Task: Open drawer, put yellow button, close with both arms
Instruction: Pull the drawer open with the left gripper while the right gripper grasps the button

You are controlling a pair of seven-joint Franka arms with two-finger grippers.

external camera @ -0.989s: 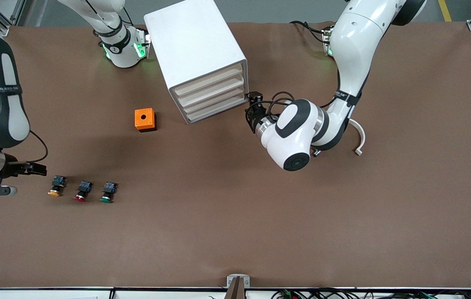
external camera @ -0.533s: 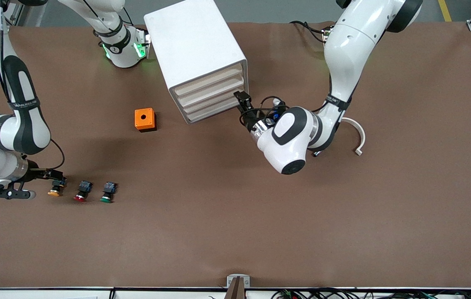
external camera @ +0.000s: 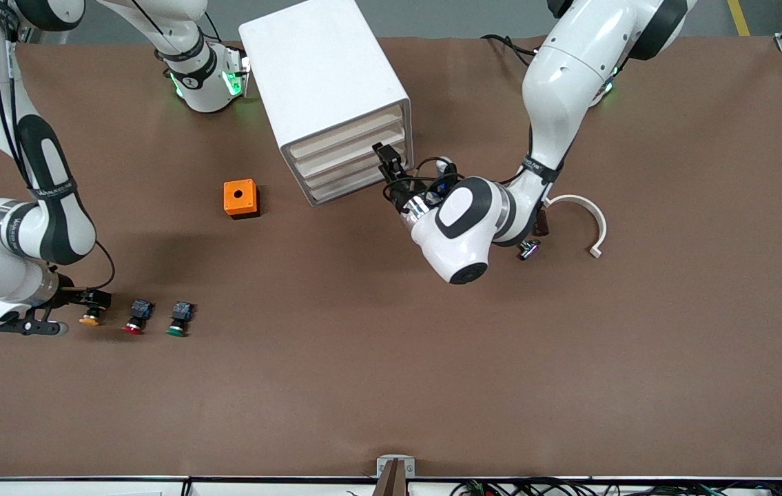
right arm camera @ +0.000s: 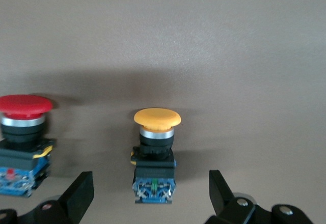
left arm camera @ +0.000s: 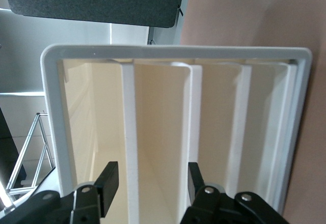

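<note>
The white cabinet [external camera: 325,83] stands near the robots' bases, with the drawer [external camera: 348,129] uppermost of four, all shut. My left gripper [external camera: 384,153] is open at the drawer fronts, at the cabinet's corner toward the left arm's end. In the left wrist view the gripper [left arm camera: 151,175] has the drawer's front lip [left arm camera: 128,132] between its fingers [left arm camera: 109,183]. The yellow button [external camera: 90,318] lies on the table. My right gripper [external camera: 96,300] is open at its blue rear block. In the right wrist view the button [right arm camera: 157,152] lies between the spread fingers [right arm camera: 81,191] of the gripper [right arm camera: 151,183].
A red button [external camera: 134,318] and a green button [external camera: 178,319] lie beside the yellow one; the red one also shows in the right wrist view [right arm camera: 23,137]. An orange box [external camera: 240,198] sits beside the cabinet. A white curved piece [external camera: 598,214] lies by the left arm.
My left gripper has moved along the cabinet's front onto the drawer fronts. My right gripper has moved toward the yellow button and now flanks its rear block.
</note>
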